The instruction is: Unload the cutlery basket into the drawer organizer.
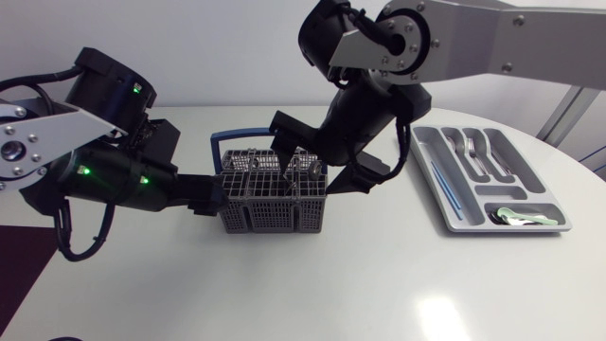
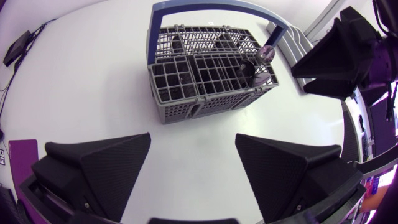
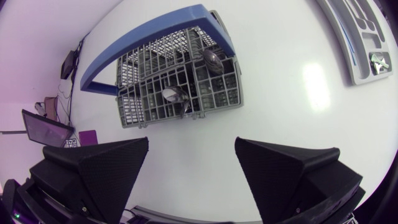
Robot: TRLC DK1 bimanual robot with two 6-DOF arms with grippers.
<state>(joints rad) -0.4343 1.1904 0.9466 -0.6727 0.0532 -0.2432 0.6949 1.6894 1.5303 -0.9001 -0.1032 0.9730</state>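
The left gripper [image 2: 193,152] has its jaws spread wide with nothing between them. The cutlery basket [image 2: 186,111] stands on the white table [image 2: 93,74] just ahead of its fingertips, not touching them. Two spoons [image 3: 174,94] stand in the basket's compartments. The right gripper [image 3: 191,149] hangs above the basket, jaws likewise spread and empty. Well apart, beyond that gripper, lies the drawer organizer [image 1: 426,156] with forks [image 1: 473,152] in it.

cutlery basket [image 1: 273,216] mid-table, drawer organizer [image 1: 516,166] to its right; spoons [image 3: 174,94] in basket
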